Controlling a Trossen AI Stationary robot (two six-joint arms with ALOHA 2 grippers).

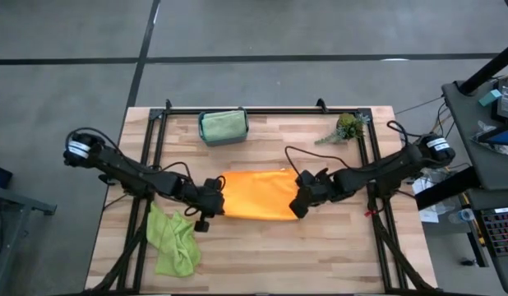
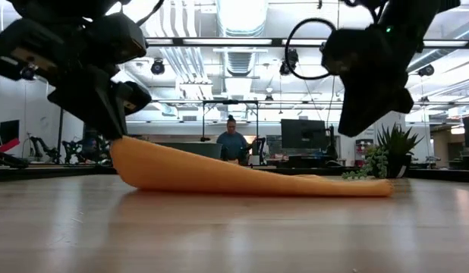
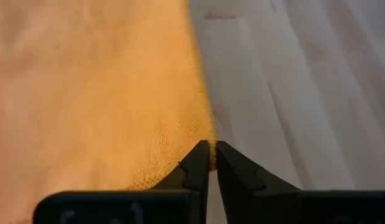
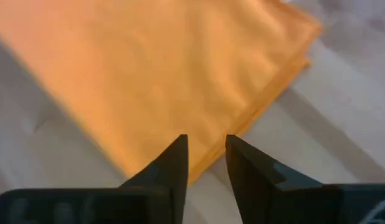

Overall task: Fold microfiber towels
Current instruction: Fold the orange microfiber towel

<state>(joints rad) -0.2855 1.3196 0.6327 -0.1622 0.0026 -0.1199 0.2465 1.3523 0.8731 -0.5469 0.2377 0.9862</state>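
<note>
Left claw [image 1: 211,200] is pinching the left edge of the orange towel [image 1: 256,194], and the right claw [image 1: 302,200] sits at the towel's right edge. From above, the towel lies folded in the middle of the surface [image 1: 336,247], a bit toward the near edge. The lime green towel [image 1: 173,241] is crumpled near the near-left corner. A pale green towel [image 1: 223,125] sits folded in the teal bin [image 1: 203,131] by the far edge, and a plant sprig [image 1: 344,128] lies toward the far-right corner.

Table-level view: the towel's left end rises to the left claw [image 2: 113,129] while its right end lies flat, with the right claw [image 2: 356,125] hanging just above it. My guess is the left side is kept raised so the fold stays lined up while the right lets go. Behind is a big workshop-type room with monitors, ceiling lights, a potted plant [image 2: 394,148] and a person [image 2: 233,144] way back.

Left wrist view: claw [image 3: 212,155] pressed together on the towel's hem [image 3: 205,124], bare pale wood beside it.

Right wrist view: claw [image 4: 207,152] is spread, nothing in it, with the towel's layered edge [image 4: 267,93] right below the gap. Looks like a release, probably.
</note>
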